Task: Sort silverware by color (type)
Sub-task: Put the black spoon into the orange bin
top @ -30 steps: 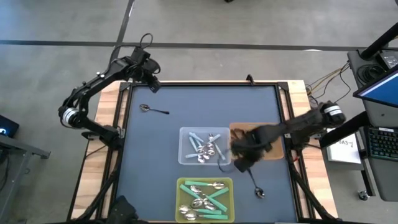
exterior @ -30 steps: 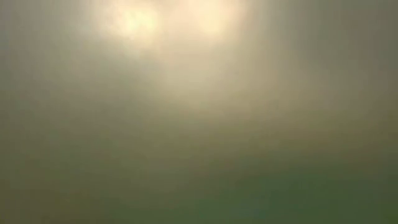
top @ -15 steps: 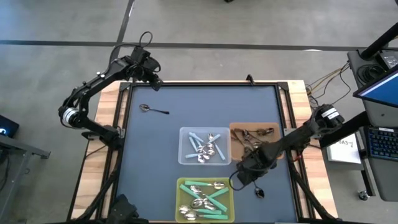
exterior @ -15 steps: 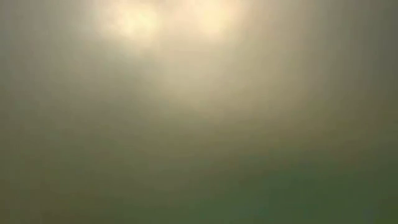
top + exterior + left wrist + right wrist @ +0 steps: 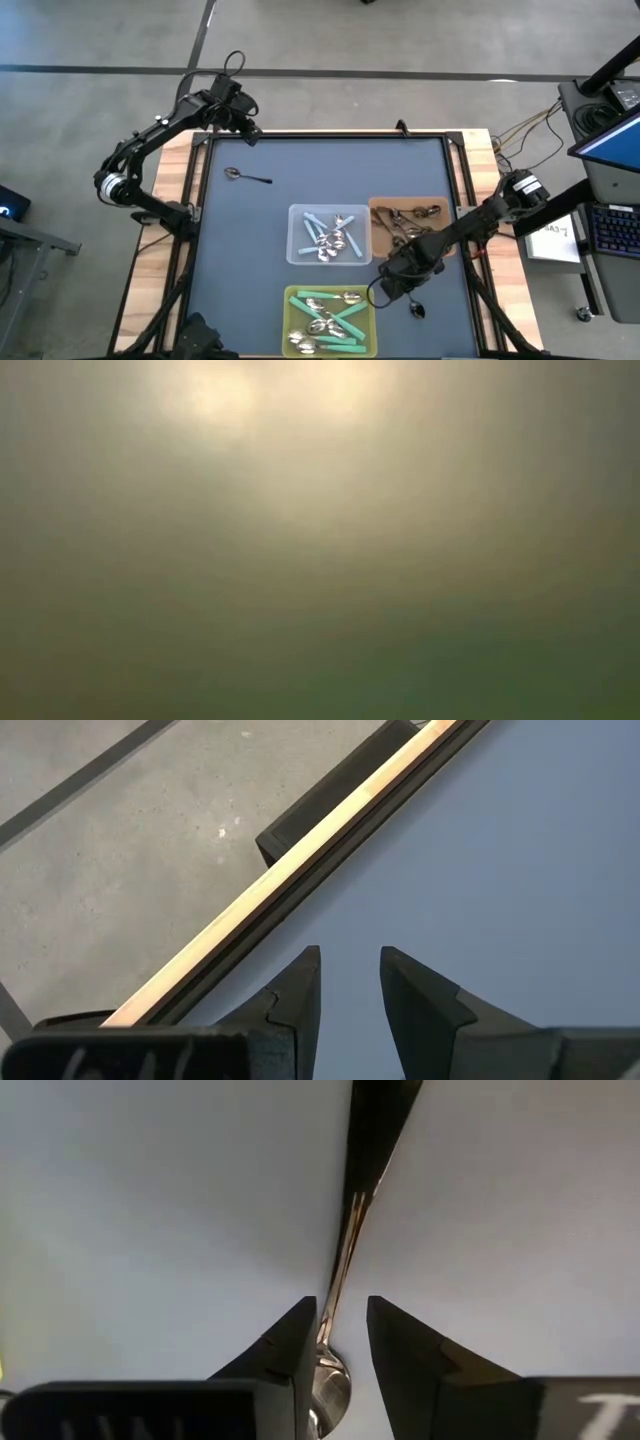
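- My right gripper [image 5: 397, 287] is low over the mat at about five o'clock on the table [image 5: 250, 240], just past the near edge of the brown bin [image 5: 447, 247]. In my right wrist view the two fingers [image 5: 285, 1355] stand a little apart, one on each side of a dark-handled spoon [image 5: 352, 1230]: its thin neck runs between them and its shiny bowl sits right at their roots. They straddle it but I cannot tell that they press it yet.
- From above, that spoon's bowl [image 5: 417, 311] shows just beyond my gripper toward the near right corner, lying flat on the mat, outside every bin.
- Progress, as I judge it: mostly done. The yellow-green bin [image 5: 291, 345] at six o'clock holds teal-handled spoons, the clear bin [image 5: 296, 255] at centre holds light blue ones, the brown bin at three o'clock holds dark ones.
- Left to do: this spoon into the brown bin, then another dark spoon [image 5: 246, 177] lying loose at about ten o'clock, well apart from everything.
- My left gripper [image 5: 245, 131] waits at the far left corner at eleven o'clock, fingers parted and empty.
- The low view shows nothing usable.
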